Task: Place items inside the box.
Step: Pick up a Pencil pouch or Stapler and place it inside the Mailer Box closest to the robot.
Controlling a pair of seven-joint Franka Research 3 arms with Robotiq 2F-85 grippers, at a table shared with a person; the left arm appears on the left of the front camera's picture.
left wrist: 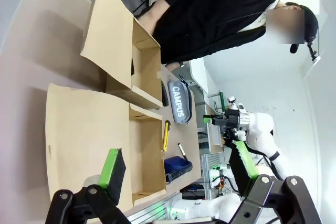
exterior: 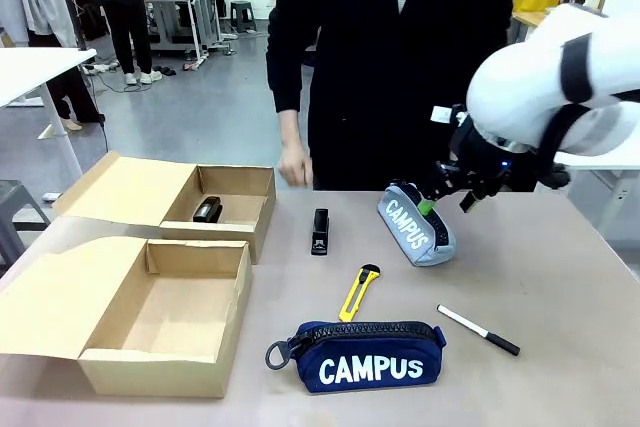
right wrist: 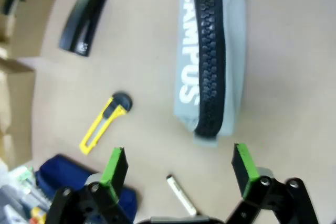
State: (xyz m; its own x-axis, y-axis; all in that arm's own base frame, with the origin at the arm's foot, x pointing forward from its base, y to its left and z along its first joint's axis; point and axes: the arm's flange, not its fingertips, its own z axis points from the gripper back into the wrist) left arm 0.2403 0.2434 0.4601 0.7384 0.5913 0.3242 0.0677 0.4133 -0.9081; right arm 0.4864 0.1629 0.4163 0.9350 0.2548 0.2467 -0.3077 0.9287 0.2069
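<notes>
Right pincer (right wrist: 179, 155) spread wide — over grey pouch (right wrist: 212, 61)

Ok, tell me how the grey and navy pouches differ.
The grey pouch is light grey, the navy pouch dark blue. The grey pouch lies slanted, the navy pouch square to the front camera. The grey pouch sits far across the table beneath the open right gripper, the navy pouch near the robot's edge. Both carry white CAMPUS lettering and a chunky zip.

Grey pouch (exterior: 415, 229), navy pouch (exterior: 372, 355), white lettering; yellow knife (exterior: 357, 293); black stapler (exterior: 320, 231); white pen (exterior: 478, 330), black cap.
</notes>
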